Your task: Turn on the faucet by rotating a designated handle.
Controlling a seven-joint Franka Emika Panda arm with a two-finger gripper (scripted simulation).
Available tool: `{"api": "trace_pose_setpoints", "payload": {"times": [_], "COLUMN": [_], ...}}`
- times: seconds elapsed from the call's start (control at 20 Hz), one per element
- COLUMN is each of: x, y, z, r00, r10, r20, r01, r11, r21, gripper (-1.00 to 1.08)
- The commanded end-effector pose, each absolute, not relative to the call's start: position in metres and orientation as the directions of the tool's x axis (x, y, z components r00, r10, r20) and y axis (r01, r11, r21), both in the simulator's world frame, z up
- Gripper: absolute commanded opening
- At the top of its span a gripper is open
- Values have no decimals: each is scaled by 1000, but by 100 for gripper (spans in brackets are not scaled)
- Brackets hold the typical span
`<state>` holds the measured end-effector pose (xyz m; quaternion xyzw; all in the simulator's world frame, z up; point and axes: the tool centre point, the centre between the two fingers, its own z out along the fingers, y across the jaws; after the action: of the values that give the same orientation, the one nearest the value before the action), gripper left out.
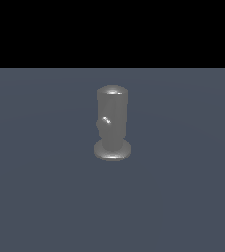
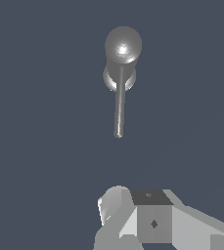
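A flat slate-blue floor [image 1: 40, 197] is filling the scene under a black backdrop, and I am looking at the faucet [image 1: 112, 118] standing upright near the middle of it, wide base down and domed top up. In the exterior view the handle [image 1: 105, 123] is pointing almost straight at the camera, so it is showing only as a short stub; the wrist view is giving me its full length [image 2: 119, 105], a thin rod reaching out from the faucet body toward the gripper [image 2: 147, 222]. The gripper is hanging well apart from the rod's tip, touching nothing; I cannot tell whether its fingers are spread or closed. I judge I am in the approach step, with nothing turned yet. Next I am needing to bring the fingers down beside the rod's tip and push sideways.
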<state>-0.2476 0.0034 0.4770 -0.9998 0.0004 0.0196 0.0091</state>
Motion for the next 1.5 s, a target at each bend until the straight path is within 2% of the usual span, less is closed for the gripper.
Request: {"api": "trace_pose_setpoints", "payload": {"times": [0.0,0.6,1.45], "x": [-248,-246,-238], "y": [3,11,40], "z": [477,444,311], "r00": [999,999,999], "r10": [0,-9,-40], "r20": [-39,-34,-14], "r01": [-1,-9,-40], "r11": [-1000,-1000,-999], "r21": [-18,-16,-6], "gripper": [-100,-100,-100]}}
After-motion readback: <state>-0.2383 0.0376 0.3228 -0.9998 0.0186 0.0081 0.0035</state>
